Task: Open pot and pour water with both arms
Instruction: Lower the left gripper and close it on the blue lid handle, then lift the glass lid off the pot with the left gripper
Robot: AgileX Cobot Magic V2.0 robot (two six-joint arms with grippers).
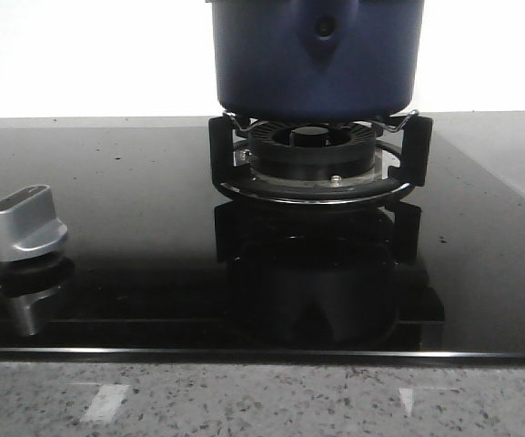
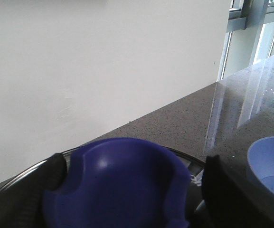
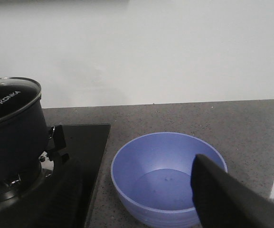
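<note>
Glossy black cooktop (image 1: 135, 273), granite counter (image 3: 184, 116)

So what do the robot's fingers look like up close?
They are black and chunky. In the left wrist view, two dark fingers show, and one has fine ridges on it. In the right wrist view, two plain matte black fingers show, with rounded tips. No cables or markings can be seen.

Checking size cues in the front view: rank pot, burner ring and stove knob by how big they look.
1. Pot, largest, though its top is cut off by the frame.
2. Burner ring, nearly as wide but much flatter.
3. Stove knob, smallest, even though it sits nearer the camera.
</note>
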